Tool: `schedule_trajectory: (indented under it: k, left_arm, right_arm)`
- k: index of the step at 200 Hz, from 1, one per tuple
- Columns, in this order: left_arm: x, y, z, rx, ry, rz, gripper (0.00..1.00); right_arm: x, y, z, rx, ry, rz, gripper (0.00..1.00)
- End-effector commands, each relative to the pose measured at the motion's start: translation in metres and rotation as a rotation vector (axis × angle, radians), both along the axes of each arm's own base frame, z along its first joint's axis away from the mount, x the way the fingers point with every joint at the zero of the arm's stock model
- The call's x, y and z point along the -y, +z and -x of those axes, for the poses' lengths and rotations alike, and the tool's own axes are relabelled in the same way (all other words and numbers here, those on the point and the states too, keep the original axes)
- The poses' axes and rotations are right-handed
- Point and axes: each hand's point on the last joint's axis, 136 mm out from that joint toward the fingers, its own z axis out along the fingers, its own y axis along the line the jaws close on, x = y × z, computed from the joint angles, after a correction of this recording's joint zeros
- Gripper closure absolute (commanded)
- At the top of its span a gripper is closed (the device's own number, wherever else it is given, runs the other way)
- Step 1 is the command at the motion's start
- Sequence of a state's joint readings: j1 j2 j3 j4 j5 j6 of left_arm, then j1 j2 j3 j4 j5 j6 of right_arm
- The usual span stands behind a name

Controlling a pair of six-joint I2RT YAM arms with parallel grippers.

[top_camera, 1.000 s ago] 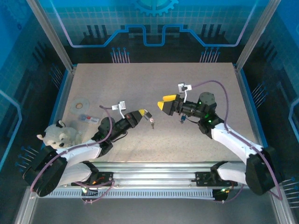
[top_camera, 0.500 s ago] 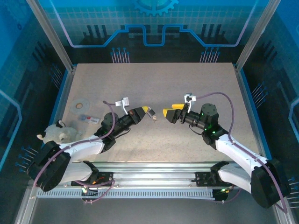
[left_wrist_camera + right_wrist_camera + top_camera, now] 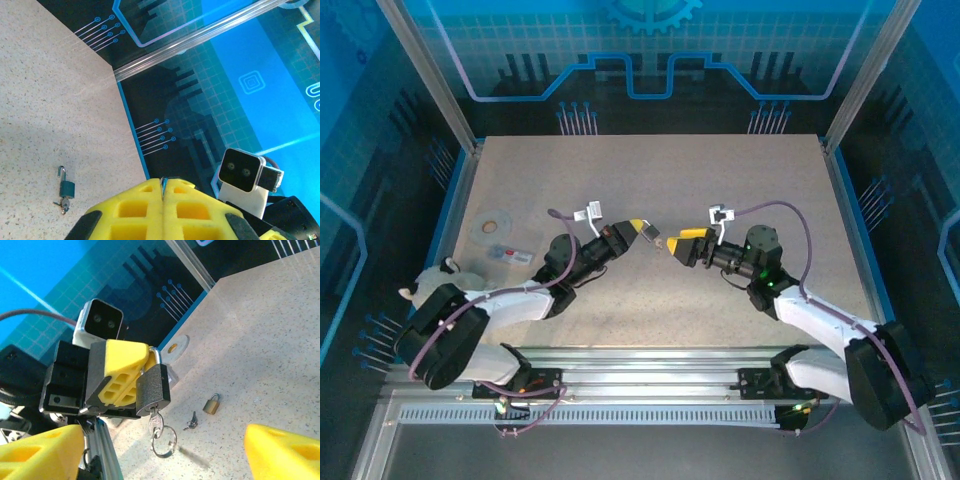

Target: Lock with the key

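One padlock (image 3: 152,385) hangs upright, key (image 3: 155,423) pointing down.

Three padlocks: grey steel padlock (image 3: 152,385), small brass padlock (image 3: 212,404), small green padlock (image 3: 66,187). One white plush toy (image 3: 428,287).

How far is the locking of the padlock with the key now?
Done: the left gripper holds the grey metal padlock up by its shackle, and the silver key sits in the keyhole. In hand: the right gripper, jaws open, faces the key without touching it. Remaining: grip the key and turn it; whether the shackle is pressed in, I cannot tell.
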State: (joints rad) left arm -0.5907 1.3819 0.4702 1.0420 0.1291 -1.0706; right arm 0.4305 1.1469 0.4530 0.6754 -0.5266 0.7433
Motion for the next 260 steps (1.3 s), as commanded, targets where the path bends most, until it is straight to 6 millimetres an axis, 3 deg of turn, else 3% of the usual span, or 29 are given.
schedule_trajectory:
  k: [1,63,155,186,260]
  left_arm:
    - [0.002,0.031,-0.003,0.063,-0.014,0.102,1.0]
    - [0.003,0.023,-0.006,0.044,-0.016,0.155,1.0]
    - [0.004,0.013,-0.007,0.025,-0.018,0.17,1.0]
    - [0.005,0.012,-0.008,0.021,-0.019,0.177,1.0]
    - [0.007,0.01,-0.007,0.022,-0.023,0.183,1.0]
  right_arm:
    - [-0.003,0.014,0.003,0.037,0.036,-0.053,0.25]
    - [-0.003,0.006,-0.002,0.006,0.021,-0.051,0.39]
    - [-0.009,-0.001,-0.007,-0.052,0.047,-0.066,0.49]
    - [-0.011,-0.002,-0.007,-0.06,0.053,-0.071,0.57]
    - [-0.015,-0.002,-0.007,-0.074,0.071,-0.086,0.61]
